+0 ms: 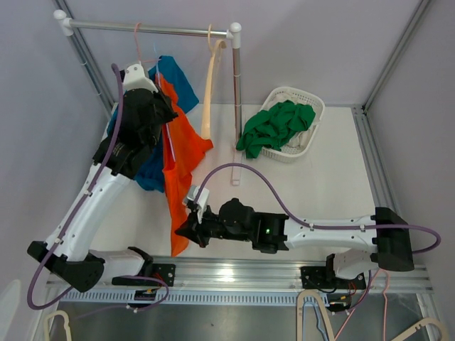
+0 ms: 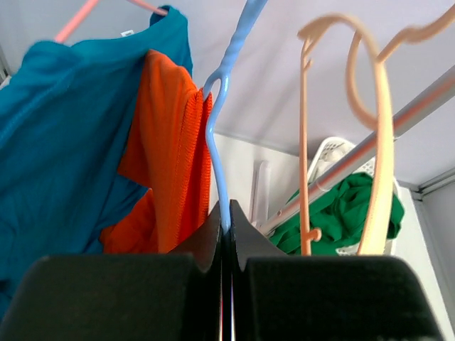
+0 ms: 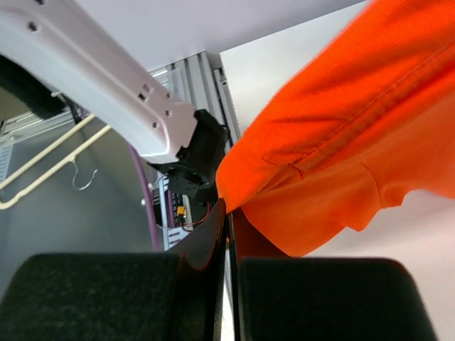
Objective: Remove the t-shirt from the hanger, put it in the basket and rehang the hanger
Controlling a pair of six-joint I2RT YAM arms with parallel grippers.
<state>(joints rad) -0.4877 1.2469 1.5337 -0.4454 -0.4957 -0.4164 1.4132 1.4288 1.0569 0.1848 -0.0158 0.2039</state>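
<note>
Table: the white table point(image 1: 334, 192) runs from the near aluminium edge rail to the far grey wall; bare surface shows between the basket and the right arm
Rail: a round metal rail point(image 1: 149, 28) with white end caps crosses the far left corner, close to the left wall
Task garment: the orange t-shirt point(image 1: 183, 153), plain and ribbed at the neck, hangs below the rail and is drawn out towards the near side, its lower hem well above the table
Neighbour: a teal t-shirt point(image 1: 183, 84) hangs just left of it, the two touching
Basket: a white plastic basket point(image 1: 315, 106) at the far right holds a crumpled green garment point(image 1: 274, 128), well apart from both arms
Hangers: the blue plastic hanger point(image 2: 216, 153) carries the orange cloth at its neck; a bare peach hanger point(image 1: 211, 78) hangs to its right
Left gripper: the left gripper point(image 2: 226, 213) is pressed together on the blue hanger's wire stem
Right gripper: the right gripper point(image 3: 229, 213) pinches the orange hem, near the table's near edge
Writing: a white tag point(image 2: 128, 32) at the teal collar, too small to read
</note>
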